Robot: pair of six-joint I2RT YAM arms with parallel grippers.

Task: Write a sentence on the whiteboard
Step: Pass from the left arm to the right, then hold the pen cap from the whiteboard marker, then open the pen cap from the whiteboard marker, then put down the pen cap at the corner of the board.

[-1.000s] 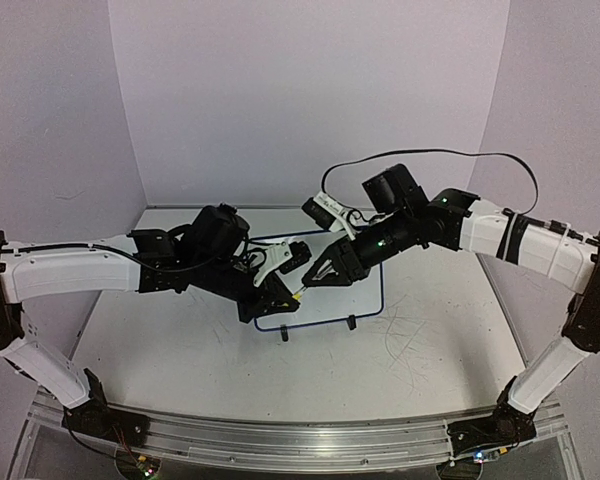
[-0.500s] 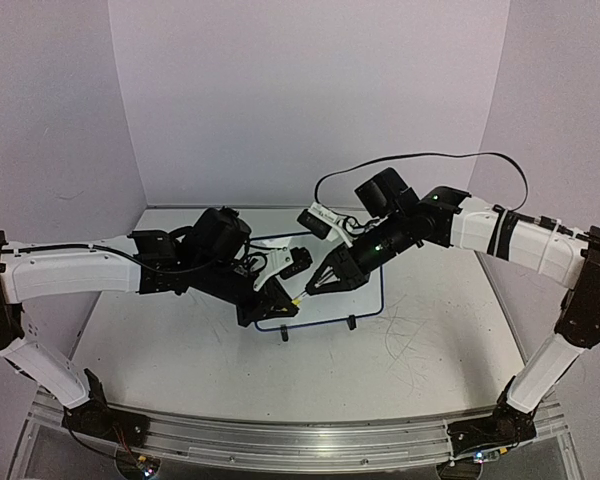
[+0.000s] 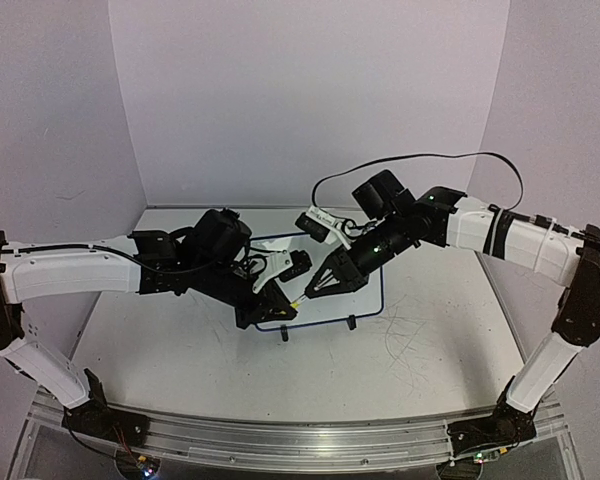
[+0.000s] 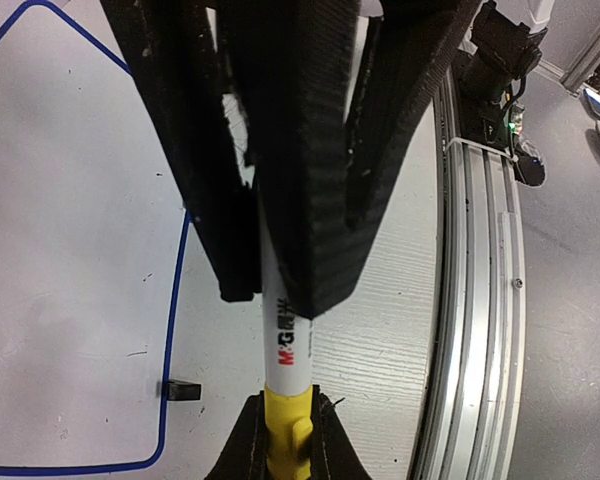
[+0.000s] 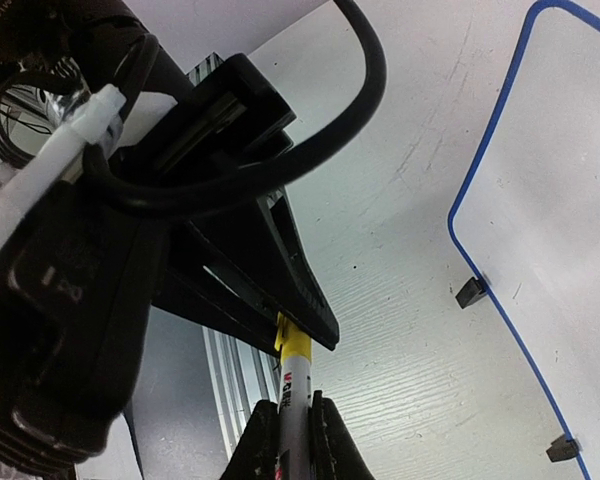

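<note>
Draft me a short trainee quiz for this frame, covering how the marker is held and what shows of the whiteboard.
1. True or false: the marker lies loose, with no fingers on it.
2. The left gripper pinches the marker at its: A) yellow end, B) white printed barrel, C) nowhere.
3. How many black clip feet of the whiteboard show in the right wrist view?

Key
1. False: both grippers hold it.
2. A: the right gripper has the white barrel.
3. Two.
</note>
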